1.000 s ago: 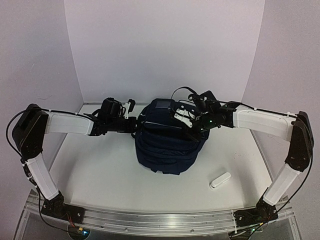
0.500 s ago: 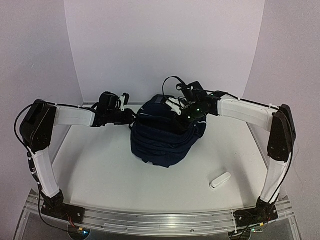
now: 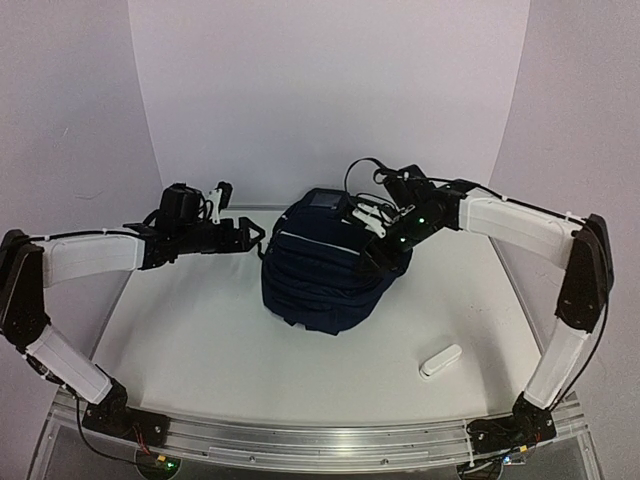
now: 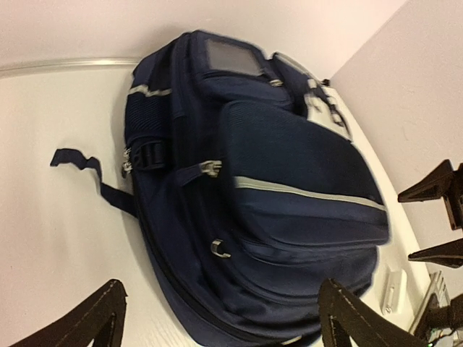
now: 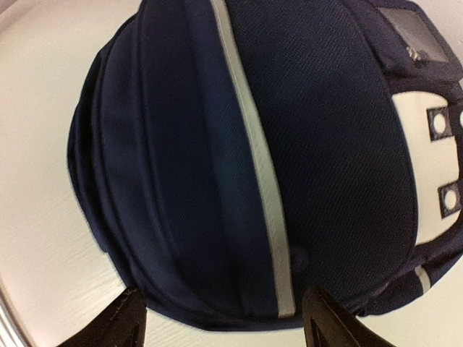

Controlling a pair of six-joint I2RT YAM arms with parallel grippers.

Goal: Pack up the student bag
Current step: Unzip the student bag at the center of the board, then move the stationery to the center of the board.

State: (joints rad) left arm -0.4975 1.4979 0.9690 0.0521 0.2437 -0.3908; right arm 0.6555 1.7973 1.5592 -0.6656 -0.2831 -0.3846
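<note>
Your white table (image 3: 190, 340) carries the student bag (image 3: 325, 280) at its middle, toward the far side, with its grey label facing up at the far end. Your left gripper (image 4: 221, 303) sits just left of the bag, fingers spread and holding nothing. Your right gripper (image 5: 224, 322) hangs over the bag's far right part, likewise spread and empty. A small white object (image 3: 440, 360) lies near right, well apart from the bag.

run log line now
student bag: on table | left gripper: open, beside it | right gripper: open, over it | white object: on table
</note>
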